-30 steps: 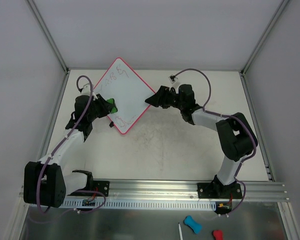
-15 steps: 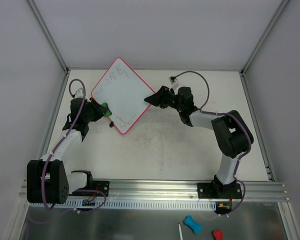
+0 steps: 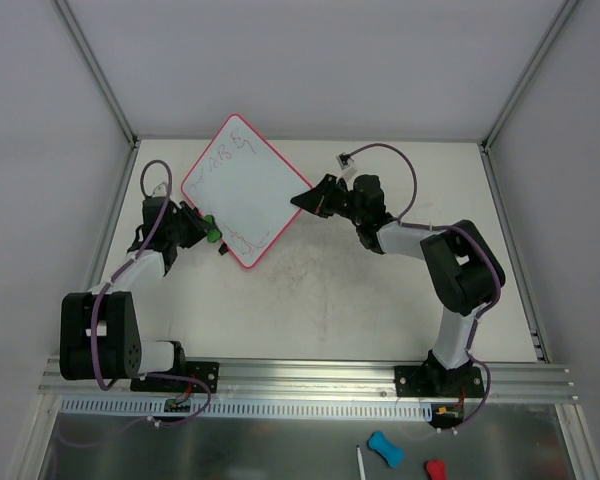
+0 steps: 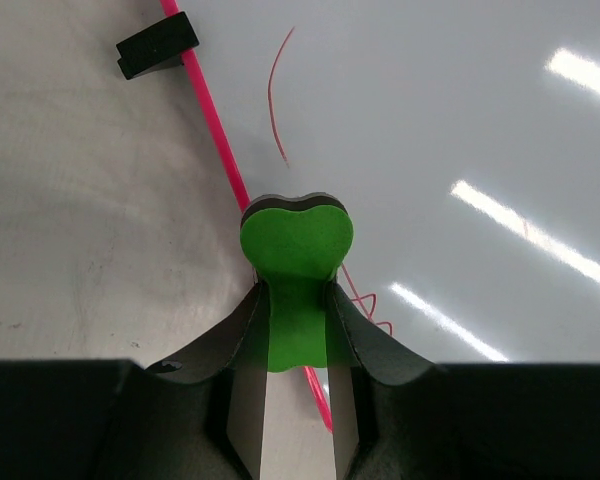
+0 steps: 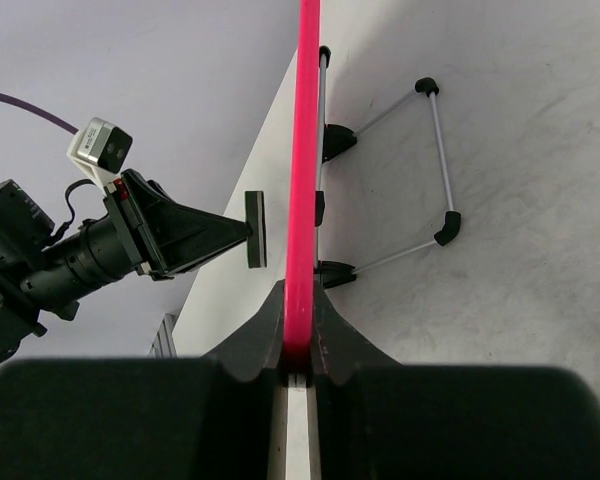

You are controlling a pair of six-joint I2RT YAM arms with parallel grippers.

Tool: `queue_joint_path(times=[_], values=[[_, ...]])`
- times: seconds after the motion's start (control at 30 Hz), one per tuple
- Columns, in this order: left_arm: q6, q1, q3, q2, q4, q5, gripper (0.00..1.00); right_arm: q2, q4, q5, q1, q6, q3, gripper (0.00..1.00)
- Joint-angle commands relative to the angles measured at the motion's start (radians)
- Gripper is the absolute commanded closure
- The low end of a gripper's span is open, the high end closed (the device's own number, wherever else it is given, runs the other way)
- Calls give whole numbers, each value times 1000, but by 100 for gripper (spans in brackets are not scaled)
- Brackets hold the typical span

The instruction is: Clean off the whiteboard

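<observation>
An off-white, scuffed surface (image 3: 360, 290), walled by pale panels and aluminium posts, carries one whiteboard (image 3: 245, 185): a flat, glossy square with rounded corners and a thin pink-red rim (image 5: 302, 150), lying cornerwise at the far left-centre, between the two arms. Thin red scribbled lines (image 4: 277, 100) mark its far corner and its near corner; the top view shows them too faint to read.

Two white-and-black jointed arms, each trailing a purple cable, reach in from the near rail. The left hand (image 3: 205, 231) is closed on a single green foam eraser (image 4: 296, 240), a flat piece with a two-lobed end and a dark backing layer, pinched between two smooth grey fingers (image 4: 245, 400). The eraser's lobed end lies over the rim on the board's left near edge; whether it presses on the board cannot be told. The right hand (image 5: 300, 300) pinches the board's right corner, its fingers pressed together on the pink rim, which its own camera sees edge-on.

Beside that edge lies one thin U-shaped wire frame (image 5: 435, 160) with black caps at its bends, joined to the board's edge by two black mounts. One small black block (image 4: 157, 45) sits on the rim at the left near edge.

On the grey metal strip before the rail lie a blue bone-shaped piece (image 3: 384, 447), a thin white stick (image 3: 361, 463) and a red piece (image 3: 435, 468), the last cut off by the frame.
</observation>
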Motion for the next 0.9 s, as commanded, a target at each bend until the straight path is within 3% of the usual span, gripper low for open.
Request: queue_joint_path(times=[0.0,0.37,0.87], values=[[-16,5,45,29,50,27,100,-14,56,16,13,-34,-2,100],[-46,13,97,192,161,78,100,-30,36,26,19,-57,-8,100],[-68,46,255,395,168,64,100,-33,28,15,19,-60,-6,100]])
